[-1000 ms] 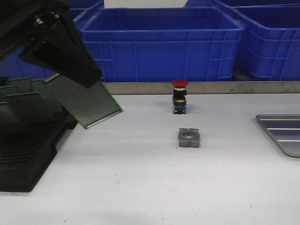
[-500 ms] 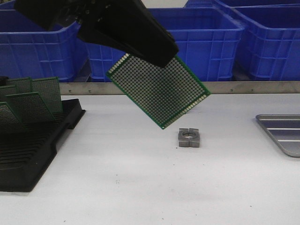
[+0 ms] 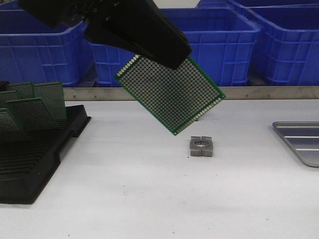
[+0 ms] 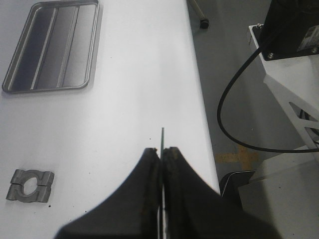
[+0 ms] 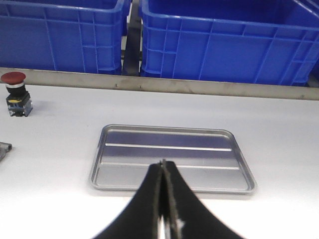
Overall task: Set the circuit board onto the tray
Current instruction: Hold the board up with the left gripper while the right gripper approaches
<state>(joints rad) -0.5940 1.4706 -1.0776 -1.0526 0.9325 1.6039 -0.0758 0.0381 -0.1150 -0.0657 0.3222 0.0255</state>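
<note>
- While pinched at its upper edge in the left gripper (image 3: 167, 57), circuit board (image 3: 172, 94) hangs tilted in mid-air above the white table (image 3: 149, 194), one corner pointing down, clear of everything beneath.
- From the left wrist camera, seen only as a thin green edge (image 4: 162, 144) poking out between the two black fingers (image 4: 149, 174) pressed against it.
- Just below and right of the lowest corner: small grey metal clamp block (image 3: 201, 146), lying flat, apart from the board.
- Far right at the table edge: grey tray (image 3: 299, 142), ribbed floor bare, rim cut off by the frame; wide open tabletop between it and the board.
- Right gripper (image 5: 162, 167) poised in the air short of the tray, fingers pressed together on nothing.
- Left side: black rack (image 3: 35, 154) with more green boards (image 3: 35, 107) standing in slots.
- Behind the table: blue crates (image 3: 214, 47).
</note>
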